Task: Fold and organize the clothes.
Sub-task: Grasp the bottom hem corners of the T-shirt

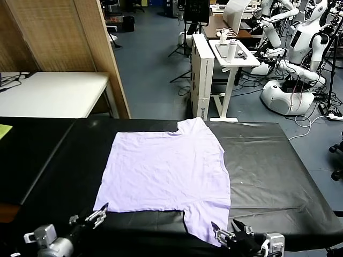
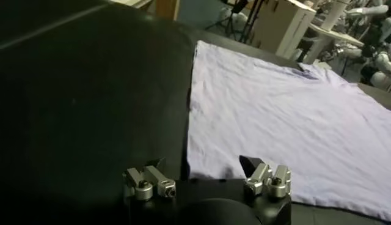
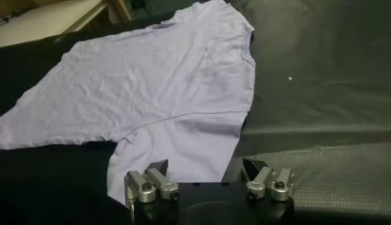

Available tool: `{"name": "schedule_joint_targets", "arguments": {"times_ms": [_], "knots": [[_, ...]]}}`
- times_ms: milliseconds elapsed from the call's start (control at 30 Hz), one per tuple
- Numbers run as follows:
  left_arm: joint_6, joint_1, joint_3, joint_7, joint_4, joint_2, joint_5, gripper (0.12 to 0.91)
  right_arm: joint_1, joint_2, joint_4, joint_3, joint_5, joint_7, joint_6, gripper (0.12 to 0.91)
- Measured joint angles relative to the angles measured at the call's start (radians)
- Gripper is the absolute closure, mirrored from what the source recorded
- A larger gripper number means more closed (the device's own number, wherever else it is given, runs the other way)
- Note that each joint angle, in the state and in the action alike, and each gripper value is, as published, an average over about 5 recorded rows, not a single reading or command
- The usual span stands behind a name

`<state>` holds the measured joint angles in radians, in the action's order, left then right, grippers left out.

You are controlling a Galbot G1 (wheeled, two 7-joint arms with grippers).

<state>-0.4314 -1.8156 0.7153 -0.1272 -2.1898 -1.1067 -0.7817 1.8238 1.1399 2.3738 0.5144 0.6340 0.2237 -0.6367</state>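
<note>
The clothes are one light lavender T-shirt (image 1: 166, 171) spread flat on the black table cover (image 1: 268, 166), with its hem toward the left and one sleeve pointing toward me at the near right. My left gripper (image 1: 88, 216) hovers open at the near edge, just short of the shirt's near left corner (image 2: 198, 171), and its fingers (image 2: 160, 164) hold nothing. My right gripper (image 1: 226, 227) is open too, right at the end of the near sleeve (image 3: 177, 147), which lies in front of its fingertips (image 3: 247, 164). The wrist views show the T-shirt (image 2: 275, 110) lying smooth with faint wrinkles.
A white table (image 1: 53, 93) and a woven wooden partition (image 1: 64, 32) stand behind on the left. A white cart (image 1: 233, 53) with a bottle and other robots (image 1: 300, 48) are beyond the table's far right. Bare black cover lies on both sides of the shirt.
</note>
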Motion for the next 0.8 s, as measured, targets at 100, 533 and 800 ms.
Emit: {"name": "schedule_joint_targets", "arguments": {"times_ms": [100,533,800], "knots": [[0.003,-0.002,-0.003,0.0,0.001,-0.004,0.004,0.14,0.003,0.002,-0.002,-0.002,0.0,0.0,0.0,0.124],[0.019,-0.005,-0.003,-0.007,0.019,-0.009,0.013,0.73,0.007,0.013,-0.014,-0.02,-0.001,0.001,-0.002,0.706],[0.025,-0.016,-0.007,-0.006,0.019,-0.009,0.018,0.875,0.034,0.011,0.02,-0.008,-0.006,0.023,0.003,0.886]]}}
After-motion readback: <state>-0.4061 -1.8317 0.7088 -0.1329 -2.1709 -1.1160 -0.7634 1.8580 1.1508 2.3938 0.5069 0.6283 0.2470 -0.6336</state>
